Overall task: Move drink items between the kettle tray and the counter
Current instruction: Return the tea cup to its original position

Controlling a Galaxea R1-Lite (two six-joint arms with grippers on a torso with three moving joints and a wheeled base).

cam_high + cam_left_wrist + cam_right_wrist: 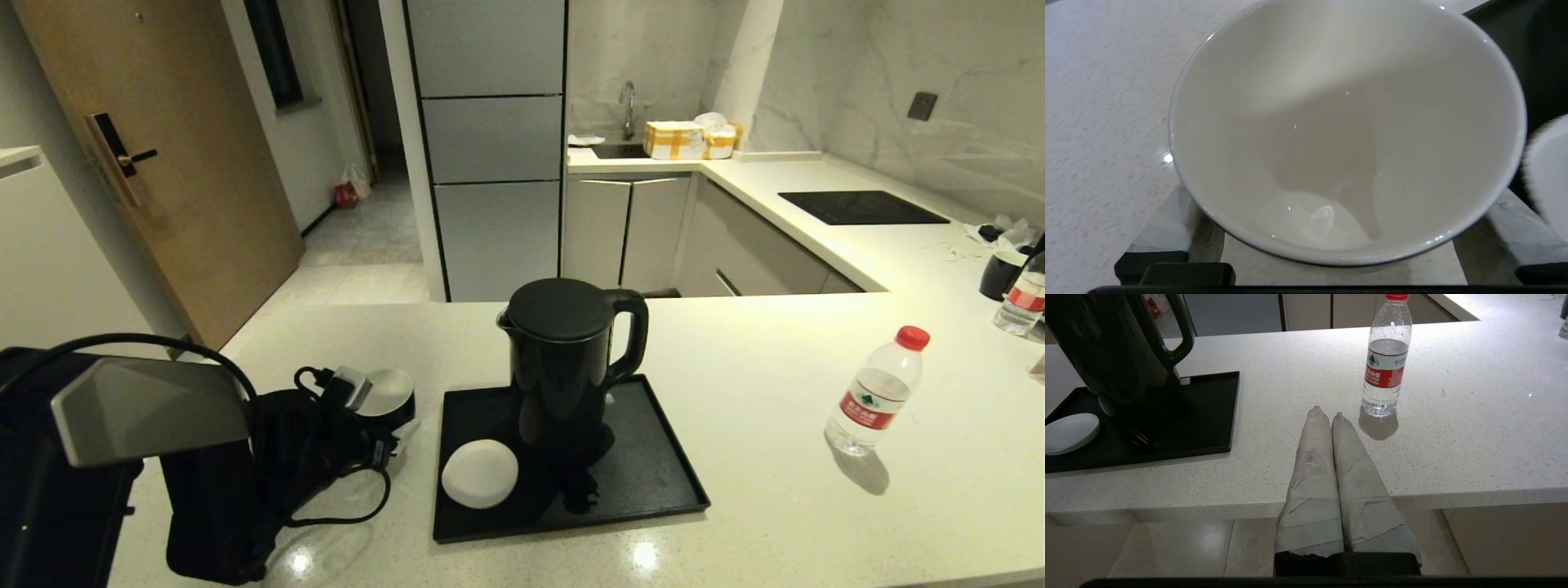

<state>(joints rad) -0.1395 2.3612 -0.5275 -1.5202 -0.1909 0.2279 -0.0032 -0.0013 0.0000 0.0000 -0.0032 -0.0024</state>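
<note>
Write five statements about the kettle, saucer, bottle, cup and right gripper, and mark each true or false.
1. The kettle stands on the black tray. True.
2. The white saucer lies on the counter. False: it lies on the tray.
3. The water bottle lies on its side. False: it stands upright on the counter.
4. The cup sits between the left gripper's fingers. True.
5. The right gripper is open. False: its fingers are shut together.

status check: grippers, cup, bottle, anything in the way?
Left gripper wide around the cup, on counter beside the tray. Right gripper shut, parked at counter edge. Bottle upright on counter. Kettle and saucer occupy tray.
</note>
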